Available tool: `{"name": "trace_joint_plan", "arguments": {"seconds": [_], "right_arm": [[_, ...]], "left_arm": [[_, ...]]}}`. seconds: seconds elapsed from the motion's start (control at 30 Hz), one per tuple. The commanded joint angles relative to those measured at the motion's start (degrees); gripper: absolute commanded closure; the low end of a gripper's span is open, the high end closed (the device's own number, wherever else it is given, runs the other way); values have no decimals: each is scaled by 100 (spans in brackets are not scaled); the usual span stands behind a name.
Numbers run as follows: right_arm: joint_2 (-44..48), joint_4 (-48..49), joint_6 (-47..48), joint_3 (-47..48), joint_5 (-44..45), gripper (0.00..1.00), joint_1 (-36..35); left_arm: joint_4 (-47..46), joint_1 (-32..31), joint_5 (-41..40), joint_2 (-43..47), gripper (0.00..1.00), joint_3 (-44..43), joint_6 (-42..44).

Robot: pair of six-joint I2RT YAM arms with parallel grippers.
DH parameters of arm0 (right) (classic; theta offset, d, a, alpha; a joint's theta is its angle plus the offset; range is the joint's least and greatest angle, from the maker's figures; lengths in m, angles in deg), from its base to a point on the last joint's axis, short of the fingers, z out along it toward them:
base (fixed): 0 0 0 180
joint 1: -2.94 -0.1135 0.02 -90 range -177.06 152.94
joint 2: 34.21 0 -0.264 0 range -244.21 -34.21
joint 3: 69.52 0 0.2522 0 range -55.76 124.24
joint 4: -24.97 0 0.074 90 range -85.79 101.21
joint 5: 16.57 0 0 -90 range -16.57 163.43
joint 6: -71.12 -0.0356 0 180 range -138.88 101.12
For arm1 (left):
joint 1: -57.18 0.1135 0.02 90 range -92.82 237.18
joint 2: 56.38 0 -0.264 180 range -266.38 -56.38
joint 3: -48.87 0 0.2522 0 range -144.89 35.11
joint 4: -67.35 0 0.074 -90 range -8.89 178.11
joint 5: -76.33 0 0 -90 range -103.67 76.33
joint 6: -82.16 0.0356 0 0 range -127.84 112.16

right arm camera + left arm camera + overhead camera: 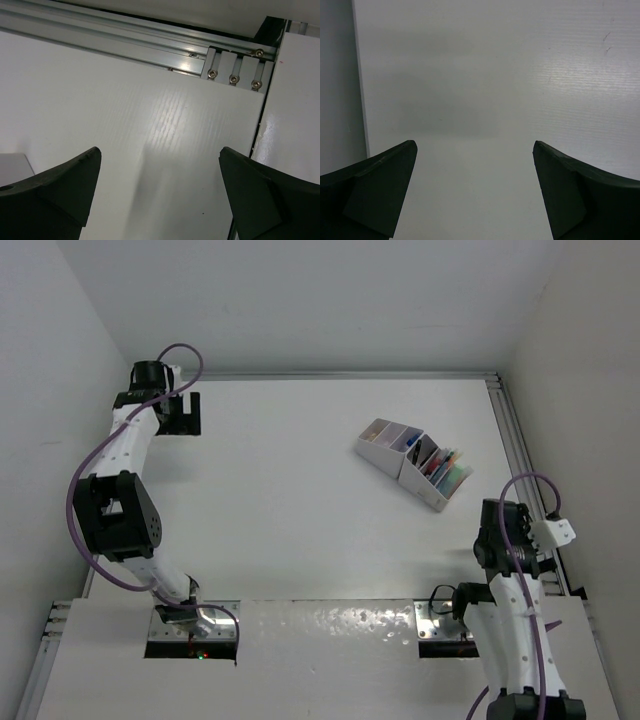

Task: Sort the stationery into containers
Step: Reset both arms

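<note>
The white organiser [385, 447] stands slanted at the back right of the table, the stationery in its compartments. Pastel markers [449, 469] fill its right end, a black-handled piece [428, 451] sits in the middle, and a blue-capped piece [410, 443] is beside that. My left gripper [184, 413] is at the far left corner, far from the organiser. It is open over bare table [475, 150]. My right gripper [493, 543] hangs near the right front, below the organiser. It is also open [160, 155], with nothing between its fingers [55, 190].
An aluminium rail [518, 455] runs along the table's right edge and also shows in the right wrist view [125, 35]. A glossy white cover plate [330, 632] spans the near edge between the arm bases. White walls enclose the left, back and right.
</note>
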Motion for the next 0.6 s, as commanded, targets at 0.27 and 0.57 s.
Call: {"name": "trace_joint_plan", "arguments": {"seconds": [0.27, 0.57], "right_arm": [[473, 285, 51, -22, 150, 1, 20], [763, 381, 260, -101, 299, 2, 20]], "left_arm": [[-153, -14, 125, 314, 0, 28, -95], [-144, -5, 160, 288, 0, 11, -112]]}}
